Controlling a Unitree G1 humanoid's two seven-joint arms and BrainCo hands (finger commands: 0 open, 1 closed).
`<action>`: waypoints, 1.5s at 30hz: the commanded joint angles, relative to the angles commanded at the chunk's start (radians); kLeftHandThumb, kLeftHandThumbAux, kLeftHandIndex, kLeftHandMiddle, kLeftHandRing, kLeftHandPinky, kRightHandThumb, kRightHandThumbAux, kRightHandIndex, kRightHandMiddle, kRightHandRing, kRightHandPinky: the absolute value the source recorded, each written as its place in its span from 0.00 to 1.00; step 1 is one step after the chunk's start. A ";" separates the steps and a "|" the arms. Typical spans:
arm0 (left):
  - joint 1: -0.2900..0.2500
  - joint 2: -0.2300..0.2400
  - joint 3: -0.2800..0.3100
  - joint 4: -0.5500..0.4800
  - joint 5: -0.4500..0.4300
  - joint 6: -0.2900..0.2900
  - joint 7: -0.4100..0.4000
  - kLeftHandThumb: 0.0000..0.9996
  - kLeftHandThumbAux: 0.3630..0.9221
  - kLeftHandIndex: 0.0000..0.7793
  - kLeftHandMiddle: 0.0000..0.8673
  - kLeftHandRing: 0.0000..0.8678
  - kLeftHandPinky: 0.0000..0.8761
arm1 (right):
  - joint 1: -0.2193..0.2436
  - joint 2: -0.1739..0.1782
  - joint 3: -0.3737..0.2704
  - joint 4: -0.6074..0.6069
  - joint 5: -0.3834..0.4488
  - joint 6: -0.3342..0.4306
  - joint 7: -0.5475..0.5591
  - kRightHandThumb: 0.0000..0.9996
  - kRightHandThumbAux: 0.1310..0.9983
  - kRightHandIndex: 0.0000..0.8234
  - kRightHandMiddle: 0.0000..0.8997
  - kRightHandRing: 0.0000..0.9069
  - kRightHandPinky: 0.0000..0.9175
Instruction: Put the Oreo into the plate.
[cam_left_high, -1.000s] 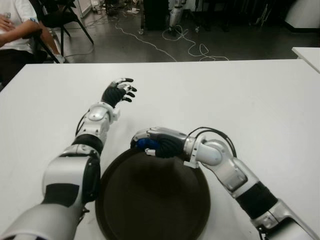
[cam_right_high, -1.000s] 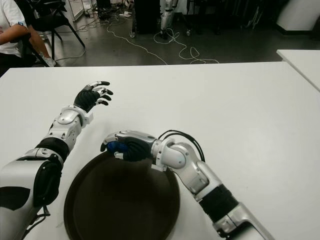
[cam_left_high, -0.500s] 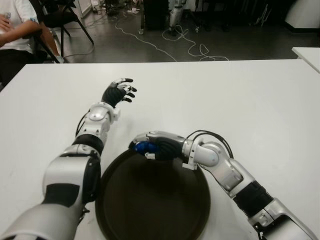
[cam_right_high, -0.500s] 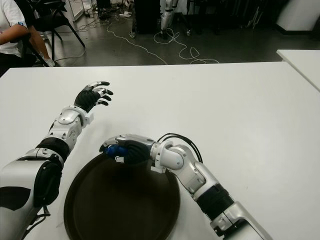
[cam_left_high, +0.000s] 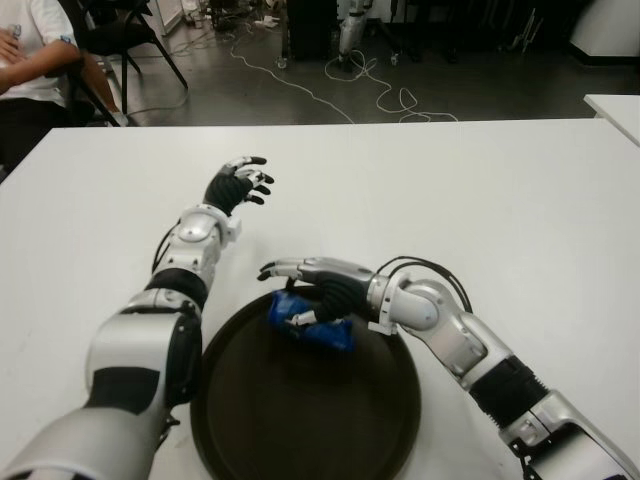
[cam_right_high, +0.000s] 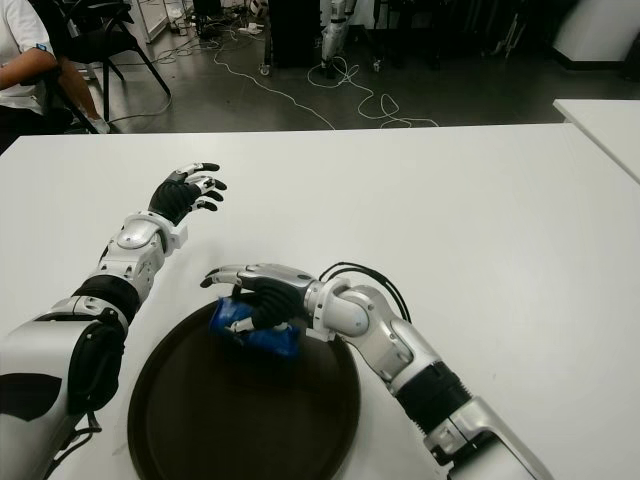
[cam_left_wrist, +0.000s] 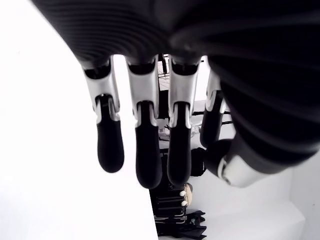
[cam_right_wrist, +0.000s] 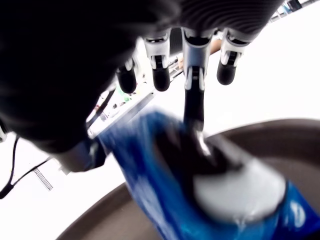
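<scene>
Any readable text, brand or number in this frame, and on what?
None can be read.
Oreo pack, lying in the plate under the open right hand: blue wrapper, print too blurred to read.
Left hand, open over the table: no markings.

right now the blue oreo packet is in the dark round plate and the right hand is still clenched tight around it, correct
Not quite. The blue Oreo packet is in the dark round plate, but the right hand is not clenched: the left eye view shows its fingers spread open above the packet.
</scene>
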 joint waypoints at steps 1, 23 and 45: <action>-0.001 0.000 0.000 0.000 0.000 0.002 0.001 0.11 0.49 0.34 0.53 0.55 0.55 | 0.003 0.003 0.003 0.016 -0.006 -0.006 -0.012 0.00 0.53 0.00 0.03 0.00 0.00; -0.003 -0.001 -0.005 0.001 0.005 0.005 0.000 0.07 0.50 0.35 0.52 0.55 0.53 | -0.016 0.007 0.019 0.077 -0.076 -0.010 -0.057 0.00 0.57 0.00 0.00 0.00 0.00; -0.002 -0.001 -0.011 0.000 0.012 -0.001 0.011 0.08 0.51 0.35 0.52 0.55 0.53 | -0.007 0.003 0.014 0.052 -0.085 0.050 -0.036 0.00 0.61 0.00 0.00 0.00 0.00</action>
